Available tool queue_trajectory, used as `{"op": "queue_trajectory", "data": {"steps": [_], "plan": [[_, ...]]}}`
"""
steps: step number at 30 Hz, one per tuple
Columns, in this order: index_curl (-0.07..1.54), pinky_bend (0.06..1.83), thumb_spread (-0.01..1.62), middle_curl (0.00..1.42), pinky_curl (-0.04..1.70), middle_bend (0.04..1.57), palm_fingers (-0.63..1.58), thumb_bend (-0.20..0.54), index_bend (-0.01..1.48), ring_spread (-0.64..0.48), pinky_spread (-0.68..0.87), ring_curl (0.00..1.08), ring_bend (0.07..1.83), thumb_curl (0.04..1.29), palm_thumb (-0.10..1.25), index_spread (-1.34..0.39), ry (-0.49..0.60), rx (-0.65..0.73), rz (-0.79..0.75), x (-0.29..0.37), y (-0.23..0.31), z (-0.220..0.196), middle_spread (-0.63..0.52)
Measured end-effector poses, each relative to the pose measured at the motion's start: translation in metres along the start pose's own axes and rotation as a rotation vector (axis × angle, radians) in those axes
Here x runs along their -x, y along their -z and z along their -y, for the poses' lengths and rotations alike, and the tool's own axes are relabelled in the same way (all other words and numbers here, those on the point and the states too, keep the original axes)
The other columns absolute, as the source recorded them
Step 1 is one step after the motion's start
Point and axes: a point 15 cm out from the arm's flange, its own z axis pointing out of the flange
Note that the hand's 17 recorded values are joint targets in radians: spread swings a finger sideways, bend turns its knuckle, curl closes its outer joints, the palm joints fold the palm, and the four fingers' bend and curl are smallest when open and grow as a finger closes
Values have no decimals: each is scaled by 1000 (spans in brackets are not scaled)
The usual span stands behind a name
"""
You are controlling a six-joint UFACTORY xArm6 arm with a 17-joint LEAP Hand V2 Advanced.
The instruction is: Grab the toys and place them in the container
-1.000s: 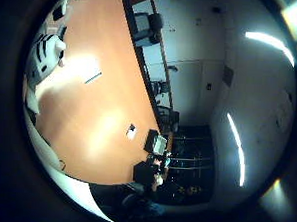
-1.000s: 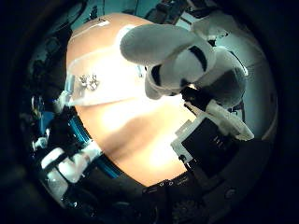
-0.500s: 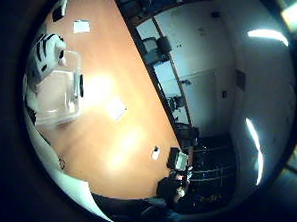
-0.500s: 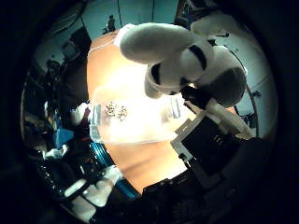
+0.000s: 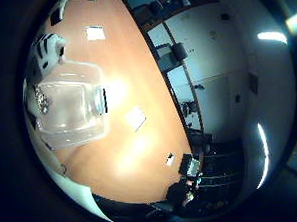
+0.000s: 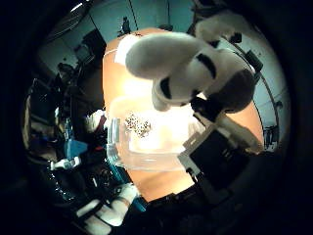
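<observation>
The robot hand (image 6: 220, 142) grasps a white-and-black plush toy (image 6: 195, 68), which fills the upper centre of the thumb-side frame. A clear plastic container (image 5: 71, 109) stands on the orange tabletop (image 5: 136, 155), below the toy, at the left of the little-finger-side frame. A small spotted object (image 6: 138, 125) lies inside the container.

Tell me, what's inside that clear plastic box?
The clear plastic box on the wooden table holds one small speckled thing. In the thumb side view, the plush toy hides part of the box.
</observation>
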Motion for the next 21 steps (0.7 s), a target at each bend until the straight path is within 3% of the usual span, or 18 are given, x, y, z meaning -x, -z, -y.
{"op": "queue_trajectory", "data": {"steps": [3, 6, 12, 21], "plan": [[271, 408, 915, 424, 257, 245, 157, -54, 306, 17, 394, 231, 359, 317, 698, -510, 16, 20, 15, 9, -9, 0, -198], [256, 448, 926, 383, 276, 175, 98, -46, 165, 86, 395, 236, 362, 298, 603, -497, 21, 31, 23, 12, -15, 0, -86], [237, 499, 931, 337, 297, 193, 35, -33, 149, 150, 405, 248, 391, 281, 506, -487, 14, 23, 55, 18, -16, 2, 24], [267, 446, 938, 324, 290, 192, 73, -30, 169, 154, 402, 244, 340, 279, 487, -499, -26, 12, 29, 0, 26, -21, 13]]}}
